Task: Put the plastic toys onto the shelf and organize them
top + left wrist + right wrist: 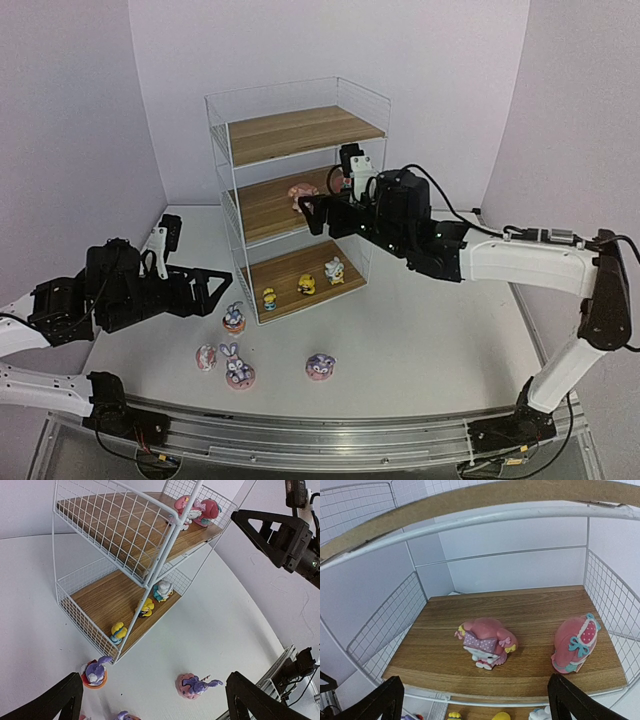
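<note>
The white wire shelf (300, 130) stands at the back. Two pink-white toys (487, 642) (575, 645) stand on its middle board (530, 610). Three tiny yellow and white toys (307, 285) stand on the bottom board. On the table lie two upright bunnies (234, 317) (238, 367), a round pink-white toy (206, 357) and a tipped purple bunny (320, 366) (195, 686). My right gripper (315, 215) (475, 700) is open and empty just in front of the middle board. My left gripper (215, 285) (155, 705) is open and empty, above the table left of the loose toys.
The top board of the shelf (110, 525) is bare. White walls close in behind and at both sides. A metal rail (330, 440) runs along the near table edge. The right arm (520, 260) stretches across the right half of the table.
</note>
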`<state>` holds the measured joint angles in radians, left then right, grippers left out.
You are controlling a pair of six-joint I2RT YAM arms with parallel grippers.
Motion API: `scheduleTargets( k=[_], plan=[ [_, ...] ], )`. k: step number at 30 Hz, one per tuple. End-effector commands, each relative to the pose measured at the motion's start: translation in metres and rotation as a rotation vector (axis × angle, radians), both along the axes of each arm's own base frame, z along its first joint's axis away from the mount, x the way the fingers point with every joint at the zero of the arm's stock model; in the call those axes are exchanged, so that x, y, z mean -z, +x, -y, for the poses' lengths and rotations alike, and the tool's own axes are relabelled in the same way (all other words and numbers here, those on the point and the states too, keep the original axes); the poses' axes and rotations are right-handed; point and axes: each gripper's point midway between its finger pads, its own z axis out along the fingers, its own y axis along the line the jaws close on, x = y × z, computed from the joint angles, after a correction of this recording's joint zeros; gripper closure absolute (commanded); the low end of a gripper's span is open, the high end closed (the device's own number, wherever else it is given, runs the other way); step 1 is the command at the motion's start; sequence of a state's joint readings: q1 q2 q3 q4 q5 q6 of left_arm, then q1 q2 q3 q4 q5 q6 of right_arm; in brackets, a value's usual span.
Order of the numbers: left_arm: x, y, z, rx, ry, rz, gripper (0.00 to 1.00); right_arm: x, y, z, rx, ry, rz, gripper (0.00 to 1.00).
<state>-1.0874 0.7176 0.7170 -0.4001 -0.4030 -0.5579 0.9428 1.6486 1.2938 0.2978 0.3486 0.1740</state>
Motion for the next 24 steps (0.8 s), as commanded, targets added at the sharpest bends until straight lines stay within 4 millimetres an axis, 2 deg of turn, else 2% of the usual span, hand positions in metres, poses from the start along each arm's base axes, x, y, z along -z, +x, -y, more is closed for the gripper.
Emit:
scheduleTargets(
  k=[1, 4, 10, 17, 21, 24],
  plan=[
    [-0.01, -0.003, -0.003, 0.001, -0.05, 0.015, 0.0, -0.009, -0.034, 0.018, -0.091, -0.009, -0.139, 0.02],
    [-0.008, -0.005, -0.008, -0.007, -0.053, 0.005, 0.0, -0.02, -0.055, 0.032, -0.13, 0.031, -0.174, 0.02],
    [0.001, -0.007, -0.011, -0.012, -0.044, -0.029, 0.0, -0.01, -0.092, 0.053, -0.211, -0.011, -0.29, 0.02],
    [0.012, -0.01, -0.009, -0.001, -0.04, -0.064, 0.0, 0.03, -0.119, 0.07, -0.272, -0.111, -0.383, 0.02],
    [0.022, -0.011, -0.009, -0.013, -0.045, -0.093, 0.0, 0.058, -0.137, 0.07, -0.331, -0.13, -0.472, 0.03],
    [0.032, -0.011, -0.01, -0.029, -0.045, -0.125, 0.0, 0.092, -0.137, 0.072, -0.278, -0.14, -0.596, 0.05]
  ],
)
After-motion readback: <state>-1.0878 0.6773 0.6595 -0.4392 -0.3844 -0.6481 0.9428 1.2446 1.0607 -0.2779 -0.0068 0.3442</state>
